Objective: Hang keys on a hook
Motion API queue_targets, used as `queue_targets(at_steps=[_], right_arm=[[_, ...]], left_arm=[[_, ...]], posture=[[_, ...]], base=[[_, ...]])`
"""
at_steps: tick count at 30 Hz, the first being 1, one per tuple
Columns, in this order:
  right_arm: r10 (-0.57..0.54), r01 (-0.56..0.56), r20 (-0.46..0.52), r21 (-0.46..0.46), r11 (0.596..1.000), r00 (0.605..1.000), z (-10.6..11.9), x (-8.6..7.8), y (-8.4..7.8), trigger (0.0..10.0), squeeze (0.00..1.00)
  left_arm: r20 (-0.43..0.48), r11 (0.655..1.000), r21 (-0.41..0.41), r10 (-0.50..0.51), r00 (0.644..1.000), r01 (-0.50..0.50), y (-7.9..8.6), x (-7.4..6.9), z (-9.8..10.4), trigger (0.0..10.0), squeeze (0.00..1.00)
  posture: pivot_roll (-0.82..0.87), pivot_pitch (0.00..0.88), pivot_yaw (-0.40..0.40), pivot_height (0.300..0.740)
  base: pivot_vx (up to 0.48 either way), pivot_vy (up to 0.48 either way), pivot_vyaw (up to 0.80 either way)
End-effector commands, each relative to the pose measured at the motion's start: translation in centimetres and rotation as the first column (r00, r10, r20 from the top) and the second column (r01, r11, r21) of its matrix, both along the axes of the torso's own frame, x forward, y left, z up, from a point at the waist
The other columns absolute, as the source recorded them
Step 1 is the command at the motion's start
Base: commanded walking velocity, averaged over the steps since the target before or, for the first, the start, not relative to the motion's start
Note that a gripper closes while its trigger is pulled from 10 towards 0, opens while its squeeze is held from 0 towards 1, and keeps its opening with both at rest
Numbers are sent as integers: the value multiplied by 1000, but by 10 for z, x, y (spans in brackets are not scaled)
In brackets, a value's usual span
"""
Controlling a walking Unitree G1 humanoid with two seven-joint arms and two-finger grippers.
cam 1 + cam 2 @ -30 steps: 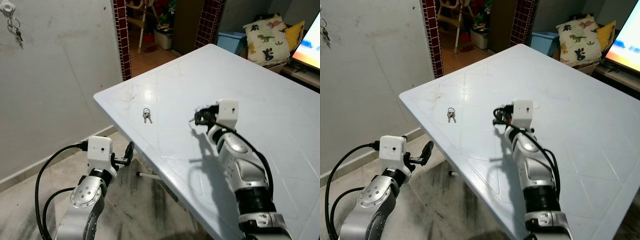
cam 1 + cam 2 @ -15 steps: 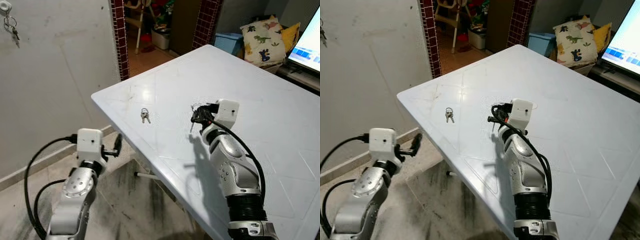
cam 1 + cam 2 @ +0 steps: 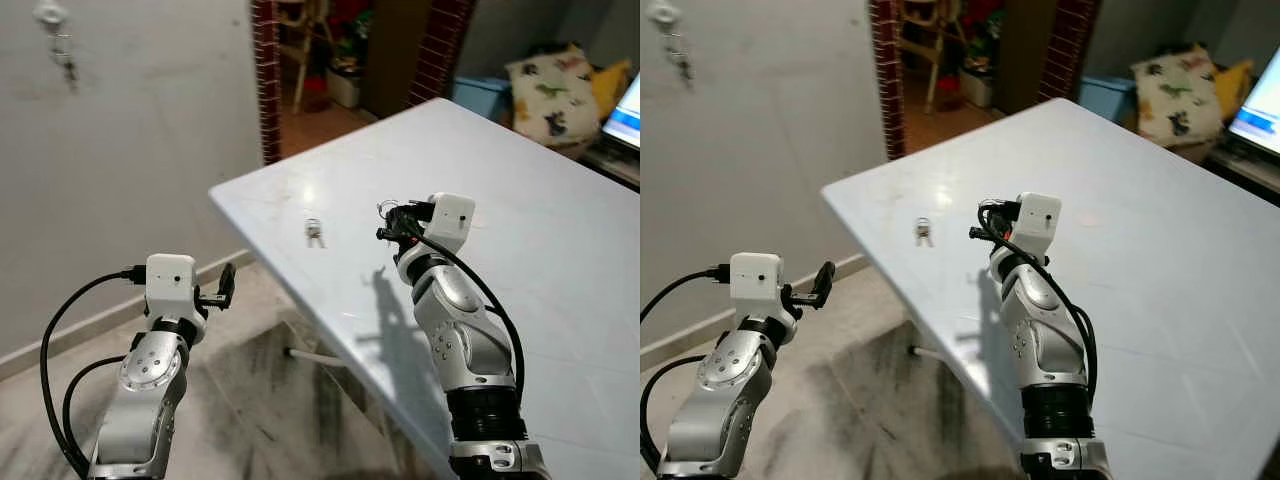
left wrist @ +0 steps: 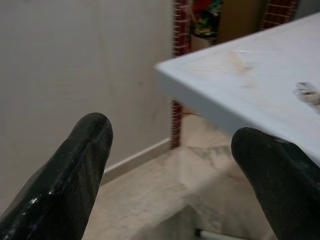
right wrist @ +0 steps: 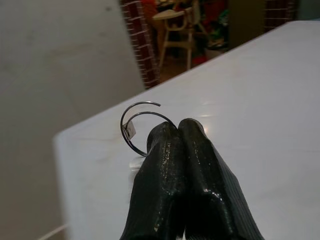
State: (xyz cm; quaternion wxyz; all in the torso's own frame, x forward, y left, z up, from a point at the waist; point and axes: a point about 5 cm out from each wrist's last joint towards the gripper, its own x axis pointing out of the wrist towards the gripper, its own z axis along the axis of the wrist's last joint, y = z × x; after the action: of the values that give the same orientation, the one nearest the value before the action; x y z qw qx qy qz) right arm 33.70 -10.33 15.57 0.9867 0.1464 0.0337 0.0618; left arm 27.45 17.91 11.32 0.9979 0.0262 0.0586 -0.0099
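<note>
My right gripper (image 3: 386, 222) hovers above the white table (image 3: 560, 260), shut on a thin metal key ring (image 5: 131, 127) that sticks out beside its fingertips. A second bunch of keys (image 3: 314, 233) lies flat on the table, to the left of that gripper. High on the grey wall at the far left is a white hook (image 3: 48, 13) with a set of keys (image 3: 66, 62) hanging from it. My left gripper (image 3: 226, 283) is open and holds nothing, low beside the table's left edge and over the floor.
The table's near-left corner (image 3: 215, 192) juts toward the wall. A brick-edged doorway (image 3: 330, 60) opens behind it, with a chair and clutter inside. Cushions (image 3: 555, 85) and a lit screen (image 3: 625, 120) stand at the far right. A metal table leg (image 3: 310, 355) crosses the marble floor.
The camera has swung, shifting the scene to the right. My right gripper, holding the key ring, has risen a little and moved toward the table's left edge. My left arm has lifted slightly.
</note>
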Motion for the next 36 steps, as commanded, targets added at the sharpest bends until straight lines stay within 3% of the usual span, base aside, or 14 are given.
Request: queue_targets(at_steps=[1,26,32,36], right_arm=[[18,-18,29,7,1000,999,8,1,6,10000,0],[6,-6,26,2,1000,1000,6,3,4,10000,0],[26,-26,36,-1,1000,999,8,4,8,10000,0],[38,-38,45,-12,999,998,9,4,10,10000,0]], left_arm=[[4,1000,8,9,1000,-9,2,1,1,10000,0],[19,999,34,16,1000,-17,9,9,4,10000,0],[72,999,36,-22,997,19,9,9,12,10000,0],[78,1000,-10,5,997,-4,12,10,14,10000,0]], posture=[[92,22,-33,740],[105,9,-29,740],[109,2,-31,740],[105,4,-30,740]], base=[[0,480,0],[0,478,0],[0,0,0],[0,0,0]])
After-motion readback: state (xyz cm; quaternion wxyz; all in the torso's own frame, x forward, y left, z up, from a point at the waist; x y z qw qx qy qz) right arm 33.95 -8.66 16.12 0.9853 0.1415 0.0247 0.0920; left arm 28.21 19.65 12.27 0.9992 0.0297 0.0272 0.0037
